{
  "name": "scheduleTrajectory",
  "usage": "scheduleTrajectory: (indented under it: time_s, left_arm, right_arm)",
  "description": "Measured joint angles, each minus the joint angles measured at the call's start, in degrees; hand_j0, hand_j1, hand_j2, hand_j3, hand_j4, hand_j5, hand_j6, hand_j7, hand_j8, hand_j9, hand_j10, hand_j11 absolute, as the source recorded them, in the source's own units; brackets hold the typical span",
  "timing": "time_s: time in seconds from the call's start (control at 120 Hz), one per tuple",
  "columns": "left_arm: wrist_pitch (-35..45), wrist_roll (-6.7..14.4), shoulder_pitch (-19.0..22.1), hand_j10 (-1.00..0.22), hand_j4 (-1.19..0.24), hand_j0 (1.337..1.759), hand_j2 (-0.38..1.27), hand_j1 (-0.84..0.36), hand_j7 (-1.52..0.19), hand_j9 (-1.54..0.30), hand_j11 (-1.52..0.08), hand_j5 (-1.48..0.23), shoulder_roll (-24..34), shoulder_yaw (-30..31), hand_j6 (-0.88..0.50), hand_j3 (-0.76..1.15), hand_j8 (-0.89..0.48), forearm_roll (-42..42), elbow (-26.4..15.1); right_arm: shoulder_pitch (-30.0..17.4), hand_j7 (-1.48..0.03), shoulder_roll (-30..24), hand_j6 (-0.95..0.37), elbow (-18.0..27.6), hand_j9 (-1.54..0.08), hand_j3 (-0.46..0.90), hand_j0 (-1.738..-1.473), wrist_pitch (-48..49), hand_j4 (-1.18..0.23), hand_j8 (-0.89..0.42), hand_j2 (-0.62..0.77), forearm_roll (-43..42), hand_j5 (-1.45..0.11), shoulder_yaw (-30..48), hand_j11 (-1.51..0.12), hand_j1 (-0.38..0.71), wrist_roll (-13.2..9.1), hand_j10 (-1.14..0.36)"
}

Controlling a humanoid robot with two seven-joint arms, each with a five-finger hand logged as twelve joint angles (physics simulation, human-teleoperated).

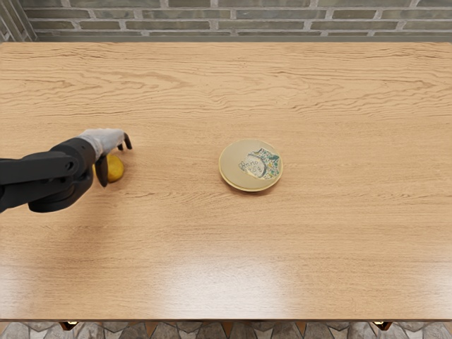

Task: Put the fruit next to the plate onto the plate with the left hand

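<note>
My left hand [106,146] is over the yellow fruit [116,169] near the table's [296,85] left edge; I cannot tell its grip. The plate [230,169], mid-table, shows only its pattern.

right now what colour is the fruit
The fruit is yellow-orange, seen best in the head view.

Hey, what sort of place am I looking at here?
Probably a simulated dining or kitchen spot: a wooden table with a brick wall behind it, and a plate and a fruit on it.

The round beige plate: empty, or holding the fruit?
Empty: the round beige plate shows only its painted pattern; the yellow fruit lies apart, by the left hand.
</note>
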Motion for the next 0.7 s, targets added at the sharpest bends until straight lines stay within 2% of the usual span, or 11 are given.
scheduleTrajectory:
  time_s: [0.258,0.7]
  left_arm:
    - [0.54,0.01,-0.12,-0.37,-0.37,1.658,0.10,-0.07,-0.48,-0.48,-0.48,-0.48,0.21,0.54,-0.37,0.00,-0.37,0.09,0.20]
    - [0.63,0.01,-0.10,-0.48,-0.47,1.658,0.15,-0.20,-0.62,-0.62,-0.62,-0.62,0.00,0.90,-0.48,0.00,-0.48,0.01,0.28]
  right_arm:
    - [0.00,-0.04,0.00,-0.03,0.00,-0.04,0.00,-1.658,0.00,-0.03,-0.03,-0.01,0.00,-0.04,0.00,-0.04,-0.31,0.00,-0.03]
    - [0.00,-0.04,0.00,-0.03,0.00,-0.04,0.00,-1.658,0.00,-0.03,-0.03,-0.01,0.00,-0.04,0.00,-0.04,-0.31,0.00,-0.03]
